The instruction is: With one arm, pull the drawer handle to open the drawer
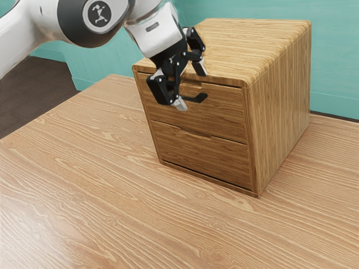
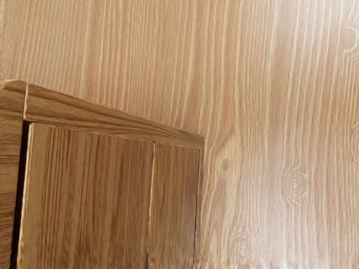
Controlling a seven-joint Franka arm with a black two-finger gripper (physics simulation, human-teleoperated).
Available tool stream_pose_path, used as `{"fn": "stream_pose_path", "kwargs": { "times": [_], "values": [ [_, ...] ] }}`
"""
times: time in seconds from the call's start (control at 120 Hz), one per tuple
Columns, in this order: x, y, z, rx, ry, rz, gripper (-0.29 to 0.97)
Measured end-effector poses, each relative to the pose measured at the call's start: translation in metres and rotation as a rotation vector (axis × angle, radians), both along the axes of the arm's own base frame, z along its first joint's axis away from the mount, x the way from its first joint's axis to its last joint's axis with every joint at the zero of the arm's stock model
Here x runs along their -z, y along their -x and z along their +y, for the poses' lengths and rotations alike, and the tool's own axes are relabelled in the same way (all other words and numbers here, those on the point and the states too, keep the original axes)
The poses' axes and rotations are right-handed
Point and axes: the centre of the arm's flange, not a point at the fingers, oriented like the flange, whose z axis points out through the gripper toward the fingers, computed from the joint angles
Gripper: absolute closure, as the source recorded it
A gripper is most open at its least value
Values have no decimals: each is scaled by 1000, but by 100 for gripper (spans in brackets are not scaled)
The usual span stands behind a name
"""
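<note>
**Gripper at the top drawer's handle, drawer front looking flush**

Here's the upper drawer [image 1: 219, 115], top of the two in the wooden cabinet [image 1: 277, 106], and its front sits level with the cabinet frame, no gap opening on the exterior side. The handle [image 1: 193, 85] is a black bar near the drawer's top edge, towards the exterior view's left half of the front. Right on it, the gripper [image 1: 189, 101]! The black fingers [image 1: 168, 92] stand apart, tips pressed close to the drawer face by that handle. One silvery tip points down, the other is higher up. Whether they actually grip the handle, I can't tell from here, so call it spread, nothing clamped.

Below, the lower drawer [image 1: 205, 151] is shut, flush with the frame. The white arm [image 1: 33, 28] sweeps in from the exterior view's upper left, its wrist tilted down over the cabinet's front top corner.

From the hand's camera, the cabinet's front [image 2: 90, 196] lies close beneath, a seam running between two panels, a thin dark slit along one edge, and the table [image 2: 269, 112] beyond it.

The cabinet stands on that light wood-grain table [image 1: 112, 196], towards its far side, with a teal wall [image 1: 331, 56] behind and dark floor [image 1: 28, 95] past the table's edge
</note>
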Motion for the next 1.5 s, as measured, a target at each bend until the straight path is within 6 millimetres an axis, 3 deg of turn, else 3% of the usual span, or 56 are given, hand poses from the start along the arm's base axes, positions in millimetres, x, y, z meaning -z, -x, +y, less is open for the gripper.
{"fn": "stream_pose_path", "kwargs": {
  "times": [0.075, 0.15, 0.35, 0.467, 0.533, 0.658, 0.808, 0.925, 1.1, 1.408, 1.5],
  "values": [
    [4, -5, 54, -68, -15, 8, 0],
    [5, -3, 70, -71, -26, 22, 0],
    [-5, 24, 50, 18, -38, 70, 0],
    [36, 38, 27, 78, -40, 120, 0],
    [51, 37, 14, 110, -37, 106, 0],
    [59, 24, -2, 141, -40, 41, 0],
    [68, 7, -12, 152, -39, -14, 0],
    [63, 2, -10, 146, -39, -52, 0],
    [58, -1, 18, 97, -41, -81, 0],
    [60, -5, 102, -46, -56, -90, 0],
    [65, -6, 119, -75, -60, -87, 0]
  ]
}}
